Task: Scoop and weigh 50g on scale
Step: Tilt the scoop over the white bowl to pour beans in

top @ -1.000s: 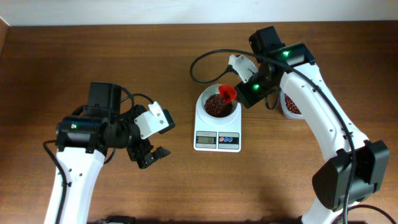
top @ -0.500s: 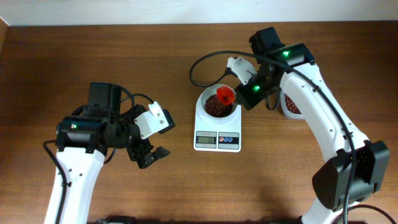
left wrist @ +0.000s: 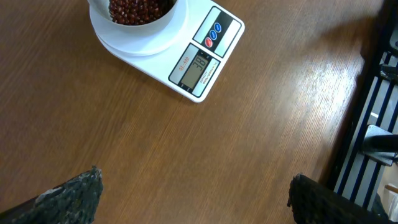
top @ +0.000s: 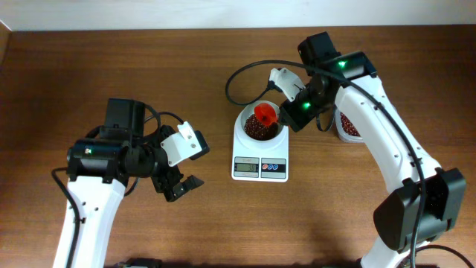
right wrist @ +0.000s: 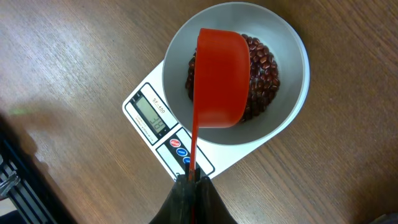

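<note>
White digital kitchen scale (top: pixel 259 167) lies just ahead of my right jaws, clamped on the red plastic scoop (right wrist: pixel 219 78) over its bowl (right wrist: pixel 293 93); left jaws gape, farther off.

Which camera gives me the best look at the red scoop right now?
Right wrist: the red scoop shows large over the bowl of beans, handle in the right hand. Overhead shows a small red spot; left wrist misses it.

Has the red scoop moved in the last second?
Yes. Held in the shut right gripper, the red scoop has slid left, from the bowl's right rim toward its middle; the scale has stayed put.
</note>
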